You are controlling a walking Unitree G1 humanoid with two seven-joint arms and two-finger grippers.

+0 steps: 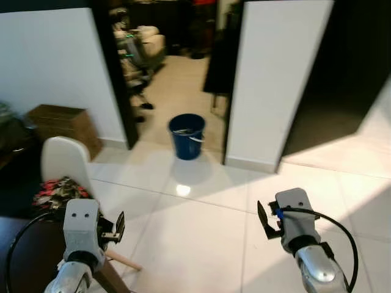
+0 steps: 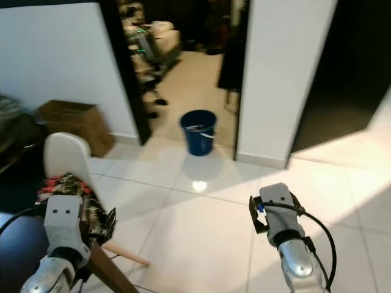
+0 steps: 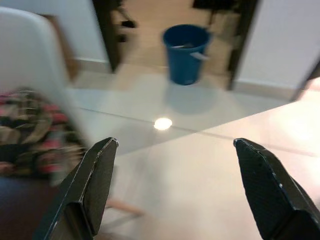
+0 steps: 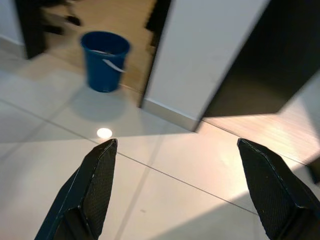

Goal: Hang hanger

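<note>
Claws, left (image 3: 172,187) and right (image 4: 180,187), both agape over bare tiled floor (image 1: 201,244)

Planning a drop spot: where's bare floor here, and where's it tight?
Bare tile lies ahead of both grippers, between the white chair and the white wall panel, up to the blue bucket. More bare tile right of the right gripper. Crowded by the left gripper: chair, patterned cloth, cardboard box.

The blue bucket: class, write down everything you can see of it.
The bucket is dark blue, round and looks plastic. It stands upright on the pale tiled floor in a doorway, beside a white wall. Something pale, perhaps a handle, hangs at its rim. Its inside is too dark to read. Neither gripper touches it.
</note>
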